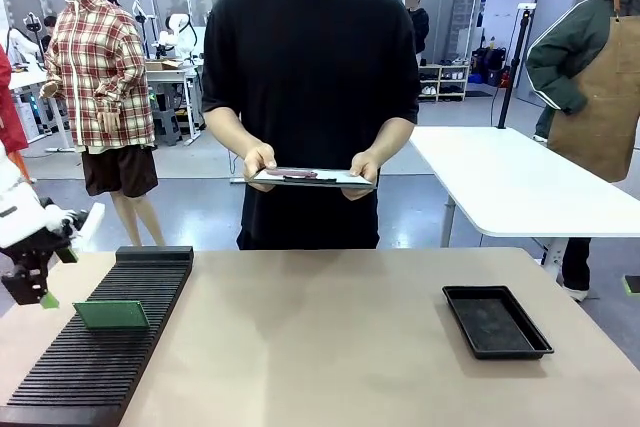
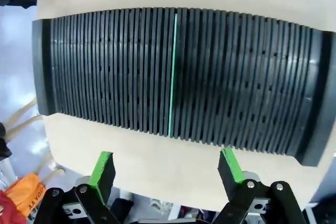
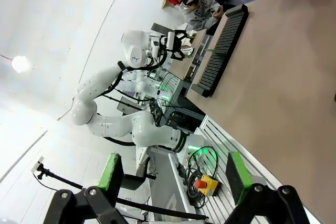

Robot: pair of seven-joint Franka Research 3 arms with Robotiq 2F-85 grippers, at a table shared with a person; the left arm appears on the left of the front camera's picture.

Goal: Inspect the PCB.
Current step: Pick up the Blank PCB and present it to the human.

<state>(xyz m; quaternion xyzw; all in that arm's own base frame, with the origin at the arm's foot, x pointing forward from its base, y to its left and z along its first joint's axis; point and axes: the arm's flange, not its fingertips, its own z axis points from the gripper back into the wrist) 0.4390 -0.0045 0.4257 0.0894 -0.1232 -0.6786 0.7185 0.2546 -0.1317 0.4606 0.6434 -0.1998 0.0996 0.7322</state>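
While left tool (image 2: pixel 168 164) and right tool (image 3: pixel 171 169) hung released, PCB (image 2: pixel 172 72) stood slotted.
Off-centre descent could wedge the thin board against rack (image 2: pixel 252 77) ribs.

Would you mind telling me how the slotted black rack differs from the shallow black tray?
The rack is long and ribbed; the tray is smaller and smooth. The rack lies at the robot's left with the PCB standing in a slot; the tray lies at its right. Both are black rectangles.

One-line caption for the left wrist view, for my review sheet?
Left gripper, jaws open, hovers above the slotted black rack where the green PCB stands edge-on in one slot.
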